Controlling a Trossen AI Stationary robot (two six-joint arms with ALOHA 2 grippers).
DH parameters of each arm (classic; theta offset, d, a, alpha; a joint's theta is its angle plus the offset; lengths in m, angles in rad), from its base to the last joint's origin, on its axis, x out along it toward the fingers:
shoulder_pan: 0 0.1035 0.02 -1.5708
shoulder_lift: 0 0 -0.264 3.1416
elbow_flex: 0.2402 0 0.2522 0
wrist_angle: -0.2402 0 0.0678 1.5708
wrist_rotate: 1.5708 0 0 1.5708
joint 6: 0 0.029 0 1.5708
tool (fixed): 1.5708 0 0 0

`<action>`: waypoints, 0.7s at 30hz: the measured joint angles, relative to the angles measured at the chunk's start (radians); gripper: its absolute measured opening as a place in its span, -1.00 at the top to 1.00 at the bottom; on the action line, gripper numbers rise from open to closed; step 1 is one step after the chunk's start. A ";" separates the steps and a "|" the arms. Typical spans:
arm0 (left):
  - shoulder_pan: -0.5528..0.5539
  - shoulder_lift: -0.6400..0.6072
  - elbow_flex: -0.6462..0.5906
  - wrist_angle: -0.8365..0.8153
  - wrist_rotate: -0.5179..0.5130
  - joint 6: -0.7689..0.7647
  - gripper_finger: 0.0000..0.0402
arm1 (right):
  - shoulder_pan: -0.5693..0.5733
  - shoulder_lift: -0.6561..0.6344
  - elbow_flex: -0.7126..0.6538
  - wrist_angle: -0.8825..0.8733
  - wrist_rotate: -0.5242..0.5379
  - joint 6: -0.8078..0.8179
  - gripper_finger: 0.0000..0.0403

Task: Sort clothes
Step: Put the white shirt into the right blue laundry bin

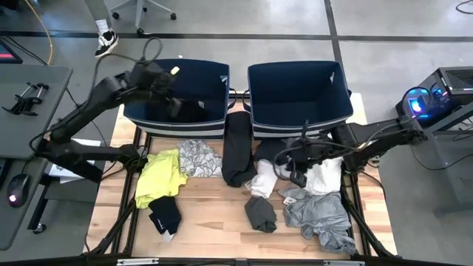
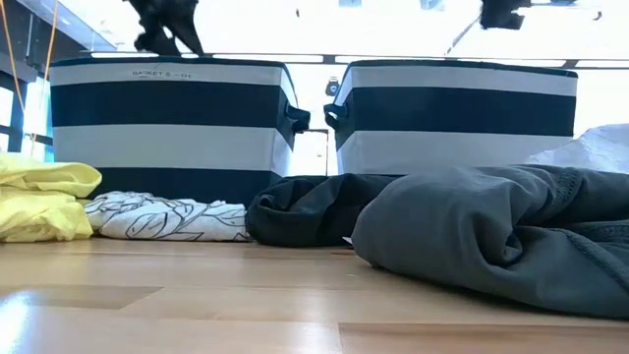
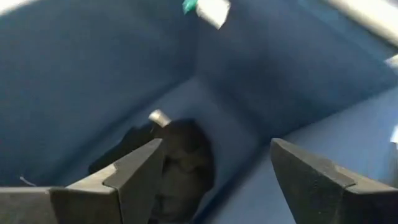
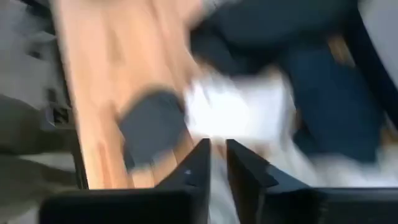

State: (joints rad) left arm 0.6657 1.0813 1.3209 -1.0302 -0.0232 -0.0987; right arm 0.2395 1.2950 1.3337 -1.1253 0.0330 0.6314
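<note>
Drop-off step, I reckon: my left gripper (image 3: 214,165) hangs released above a black soft garment (image 3: 180,168) inside the left dark blue fabric bin (image 1: 203,77). Right gripper (image 1: 290,174), fingers nearly clenched on nothing, hovers by the white cloth (image 1: 323,176); next it needs opening to grab.

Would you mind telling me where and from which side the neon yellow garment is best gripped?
I would pinch the raised fold along the inner edge of the neon yellow garment, coming straight down from above. It lies crumpled in bunched ridges on the table, so a ridge offers fabric to pinch; its flat parts do not. The left gripper, open over the left bin, is nearer.
</note>
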 joint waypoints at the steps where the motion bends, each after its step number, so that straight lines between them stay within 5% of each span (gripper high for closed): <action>1: -0.015 -0.022 0.000 0.007 0.000 -0.006 -0.40 | 0.002 0.015 0.019 -0.063 -0.020 0.040 0.65; 8: -0.088 -0.107 0.000 0.042 -0.002 -0.062 -0.40 | -0.013 0.066 -0.011 -0.385 -0.098 0.336 -0.10; 13: -0.122 -0.113 0.000 0.042 -0.003 -0.065 -0.40 | -0.071 0.066 -0.188 -0.396 -0.126 0.447 -0.63; 16: -0.139 -0.113 0.000 0.043 -0.002 -0.065 -0.40 | -0.113 0.077 -0.306 -0.329 -0.143 0.488 -0.76; 21: -0.163 -0.113 0.000 0.048 -0.003 -0.065 -0.40 | -0.157 0.129 -0.500 -0.149 -0.154 0.524 -0.69</action>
State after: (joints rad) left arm 0.5028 0.9684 1.3205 -0.9819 -0.0259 -0.1638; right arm 0.0830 1.4239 0.8333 -1.2743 -0.1211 1.1557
